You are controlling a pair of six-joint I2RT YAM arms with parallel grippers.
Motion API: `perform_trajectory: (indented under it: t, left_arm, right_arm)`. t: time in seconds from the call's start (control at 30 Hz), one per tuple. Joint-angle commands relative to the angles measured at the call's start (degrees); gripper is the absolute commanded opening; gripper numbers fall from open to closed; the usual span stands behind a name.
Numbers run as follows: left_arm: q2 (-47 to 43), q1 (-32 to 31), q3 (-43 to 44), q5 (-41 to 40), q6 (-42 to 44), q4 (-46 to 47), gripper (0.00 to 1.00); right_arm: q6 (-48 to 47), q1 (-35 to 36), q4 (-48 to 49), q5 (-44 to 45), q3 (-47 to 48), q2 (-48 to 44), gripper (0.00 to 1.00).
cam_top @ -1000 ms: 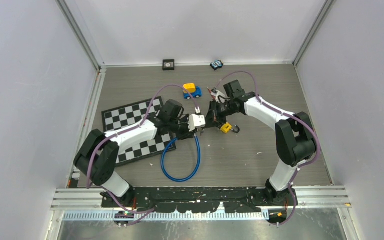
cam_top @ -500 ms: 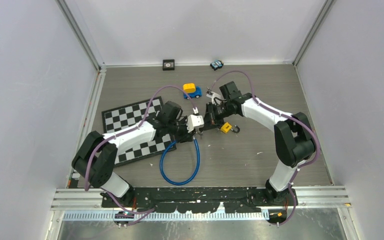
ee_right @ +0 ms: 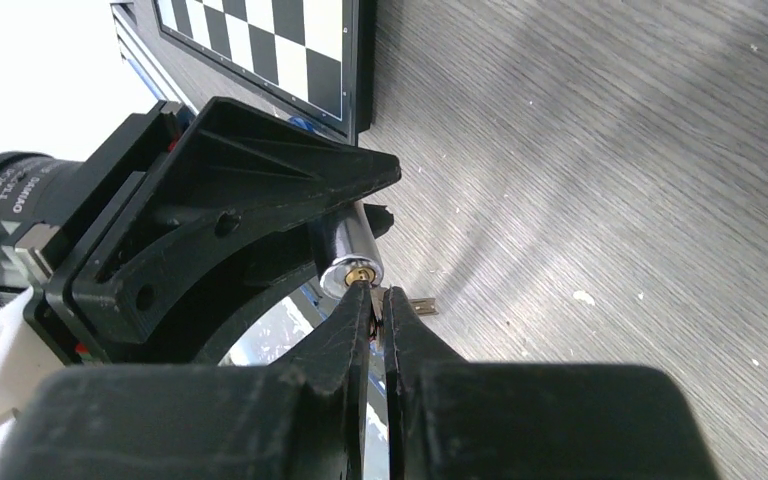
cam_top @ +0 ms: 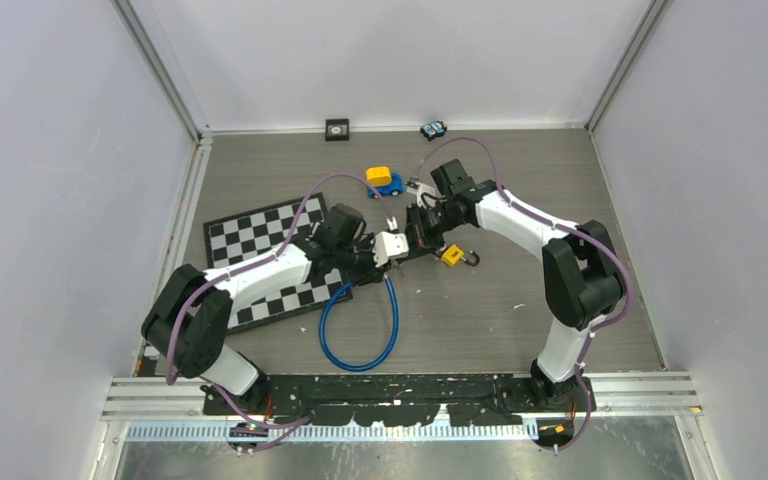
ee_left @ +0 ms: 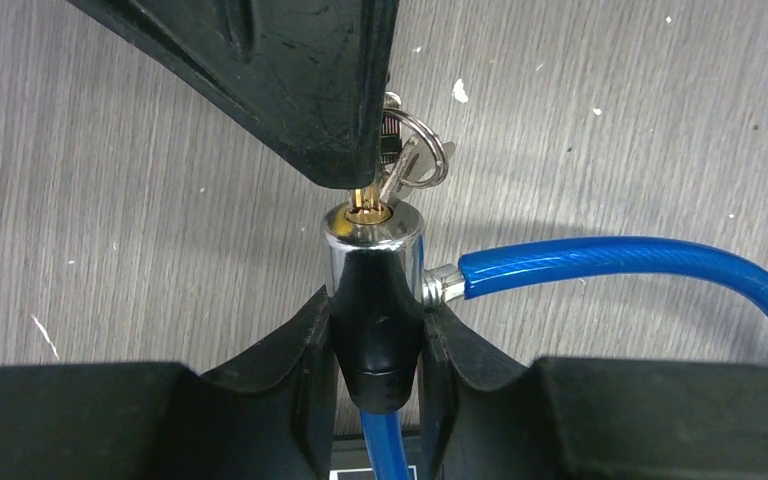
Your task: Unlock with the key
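Key (ee_left: 364,199) sits in the lock barrel (ee_left: 375,290) keyway, mid-frame overhead, long axis left-right, pinched by the right pincer (ee_right: 378,300). The left pincer (ee_left: 375,325) clamps the barrel above the grey bench (cam_top: 520,200), white walls (cam_top: 400,60) around.

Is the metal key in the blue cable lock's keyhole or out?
In: metal key enters brass keyhole of chrome lock cylinder, pinched by right gripper.

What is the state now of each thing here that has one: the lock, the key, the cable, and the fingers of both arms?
lock cylinder, clamped between the left fingers, not yet open.
key, at the keyhole and seemingly inserted, pinched by the right fingers.
blue cable, end seated in the cylinder's side, loop closed.
spare key on ring, hanging free beside the keyhole.
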Motion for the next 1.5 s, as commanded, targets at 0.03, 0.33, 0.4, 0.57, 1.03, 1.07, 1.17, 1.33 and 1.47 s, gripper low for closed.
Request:
perform_trajectory:
  t: [0.03,0.33,0.4,0.57,1.03,1.07,1.17,1.33,1.47]
  left_arm:
    - [-2.92,-2.24,2.95,0.73,0.98,10.49,0.00]
    - [-4.73,-2.11,0.62,0.69,4.41,10.24,0.00]
    - [-4.78,-1.98,0.51,0.48,4.85,9.99,0.00]
    - [-4.76,-1.98,0.81,-0.81,4.93,9.69,0.00]
    - [-4.91,-1.99,1.20,-0.24,5.23,8.76,0.00]
    - [-4.90,-2.02,1.21,-0.15,5.10,8.74,0.00]
    - [-4.85,-1.97,1.23,-0.17,5.00,8.78,0.00]
    - [-4.94,-1.97,1.20,-0.69,4.99,8.80,0.00]
    - [-4.88,-2.05,1.27,-1.09,4.95,8.74,0.00]
  right_arm:
    - [2.24,2.56,3.31,-4.83,2.27,2.52,0.10]
    - [1.16,-5.36,3.18,-10.14,1.56,-0.85,0.42]
    - [0.52,-7.38,3.13,-12.07,1.01,-2.17,0.44]
    - [-4.26,-9.12,1.46,-15.06,-1.07,-6.15,0.49]
    - [-8.17,-8.91,-0.05,-15.00,-1.48,-6.36,0.47]
    - [-8.16,-8.91,-0.12,-14.71,-1.54,-6.09,0.47]
    - [-8.32,-8.79,0.09,-14.62,-1.93,-5.57,0.47]
    - [-8.21,-7.93,0.38,-14.51,-2.90,-5.23,0.40]
    - [-7.83,-7.04,1.10,-14.80,-3.58,-5.18,0.35]
